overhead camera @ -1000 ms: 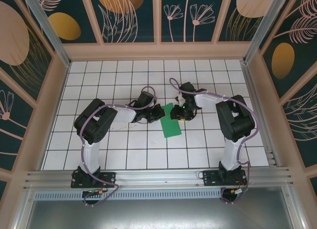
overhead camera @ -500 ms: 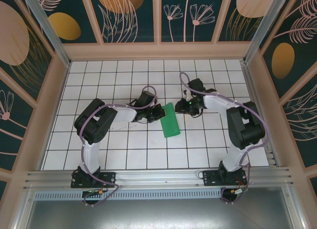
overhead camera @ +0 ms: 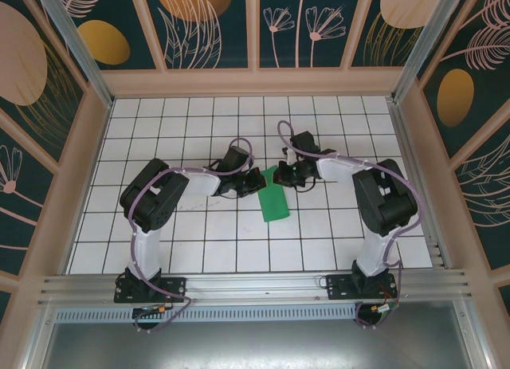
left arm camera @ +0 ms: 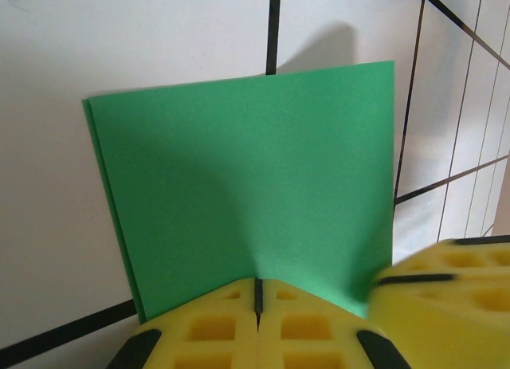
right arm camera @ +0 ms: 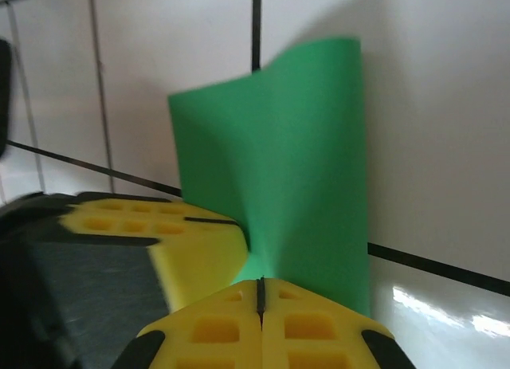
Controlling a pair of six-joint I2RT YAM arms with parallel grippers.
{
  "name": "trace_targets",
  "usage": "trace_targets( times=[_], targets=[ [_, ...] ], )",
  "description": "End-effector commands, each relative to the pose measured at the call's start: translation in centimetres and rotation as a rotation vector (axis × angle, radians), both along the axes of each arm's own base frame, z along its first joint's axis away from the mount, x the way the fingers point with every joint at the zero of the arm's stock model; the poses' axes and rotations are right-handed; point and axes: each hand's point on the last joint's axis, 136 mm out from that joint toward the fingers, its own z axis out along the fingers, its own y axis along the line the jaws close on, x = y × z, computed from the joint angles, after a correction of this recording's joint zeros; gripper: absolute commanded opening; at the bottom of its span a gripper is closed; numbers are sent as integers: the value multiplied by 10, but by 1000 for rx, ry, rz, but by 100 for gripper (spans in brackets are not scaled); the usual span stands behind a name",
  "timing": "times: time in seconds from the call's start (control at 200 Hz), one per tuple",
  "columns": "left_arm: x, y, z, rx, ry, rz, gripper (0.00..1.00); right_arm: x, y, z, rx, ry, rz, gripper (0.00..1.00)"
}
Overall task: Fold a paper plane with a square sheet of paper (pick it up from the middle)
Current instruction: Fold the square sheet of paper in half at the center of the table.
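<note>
Risk: square sheet of paper [overhead camera: 276,203] torn if pulled opposite ways, being clamped by left jaws at 10 o'clock edge, right jaws at 12 o'clock.

We hold both arms bent at the elbow, forearms low and reaching inward until the wrists almost meet. Our left gripper [overhead camera: 255,180] has its yellow pads [left arm camera: 209,327] pressed flat together, nipping an edge of the square sheet of paper [overhead camera: 273,202]. Our right gripper [overhead camera: 280,176], just beside it, is likewise clamped onto the same sheet, with no gap between the pads.
</note>
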Motion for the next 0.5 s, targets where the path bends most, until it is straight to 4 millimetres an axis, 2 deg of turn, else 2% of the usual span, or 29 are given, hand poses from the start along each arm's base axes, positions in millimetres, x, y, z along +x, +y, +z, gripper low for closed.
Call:
trace_targets(
  times=[0.0, 0.225, 0.385, 0.405, 0.495],
  targets=[
    [-52, 71, -100, 362, 225, 64, 0, 7, 11, 2, 17, -24, 25, 0],
    [-54, 75, -103, 379, 236, 73, 0, 0, 0, -23, -33, 12, 40, 0],
    [-56, 79, -106, 400, 242, 82, 0, -7, -23, -40, -75, 46, 22, 0],
    [-64, 86, -111, 418, 259, 81, 0, -9, -26, -42, -79, 49, 21, 0],
    [-69, 91, -115, 436, 270, 85, 0, -15, -41, -47, -91, 58, 7, 0]
  ],
)
